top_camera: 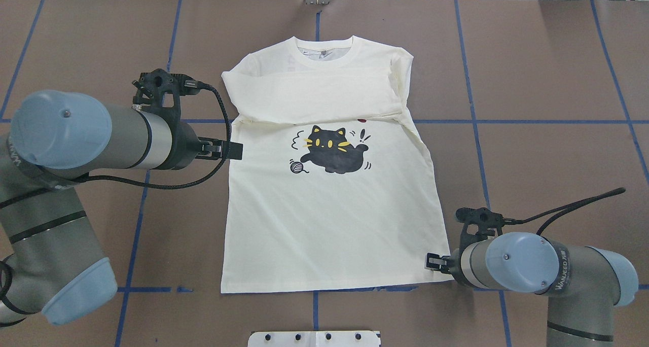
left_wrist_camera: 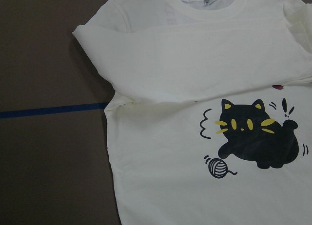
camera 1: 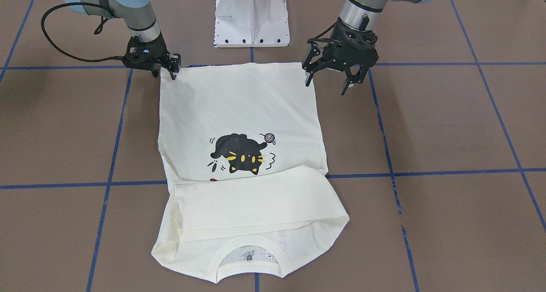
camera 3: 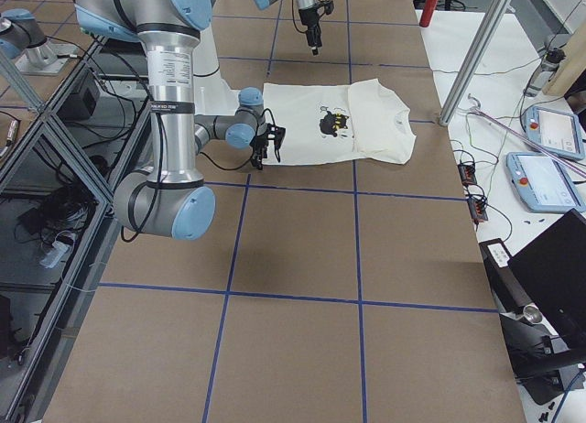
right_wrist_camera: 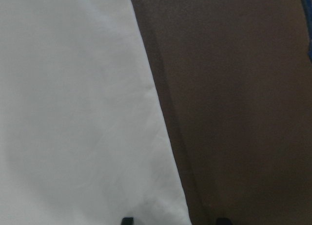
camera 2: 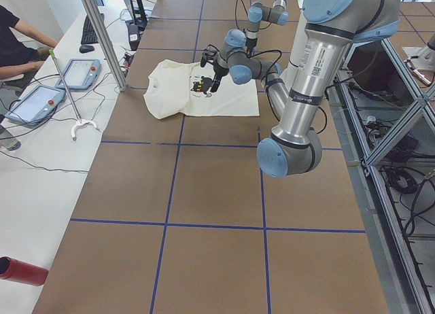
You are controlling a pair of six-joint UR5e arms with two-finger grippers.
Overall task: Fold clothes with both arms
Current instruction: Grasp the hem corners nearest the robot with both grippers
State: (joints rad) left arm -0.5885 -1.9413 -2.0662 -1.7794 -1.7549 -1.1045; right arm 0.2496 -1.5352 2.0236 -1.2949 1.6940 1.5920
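Cream-white long-sleeved T-shirt (top_camera: 329,220) lies flat and print-up on the brown counter (top_camera: 532,159). Its neck points away from the robot and its hem lies nearest the robot's base. Both sleeves (top_camera: 314,96) are folded across the chest, just above the black cat print (top_camera: 334,151).

The step in hand appears to be taking the two hem corners so that the lower half can be folded up toward the neck. To do it well, the left pincer should first come down to its own hem corner. Each pincer should then pinch front and back layers together. Both should rise at the same pace with the hem kept taut between them, and should carry it over without dragging the folded sleeves.

The left pincer (camera 1: 325,87) hangs above the shirt's left edge. Its fingers are spread wide and hold nothing. Its wrist camera looks down on the cat and the collar from some height.

The right pincer (camera 1: 164,75) sits low at the right hem corner. Its fingertips (right_wrist_camera: 127,220) are apart, with the shirt's edge running between them. It is not closed on the cloth.
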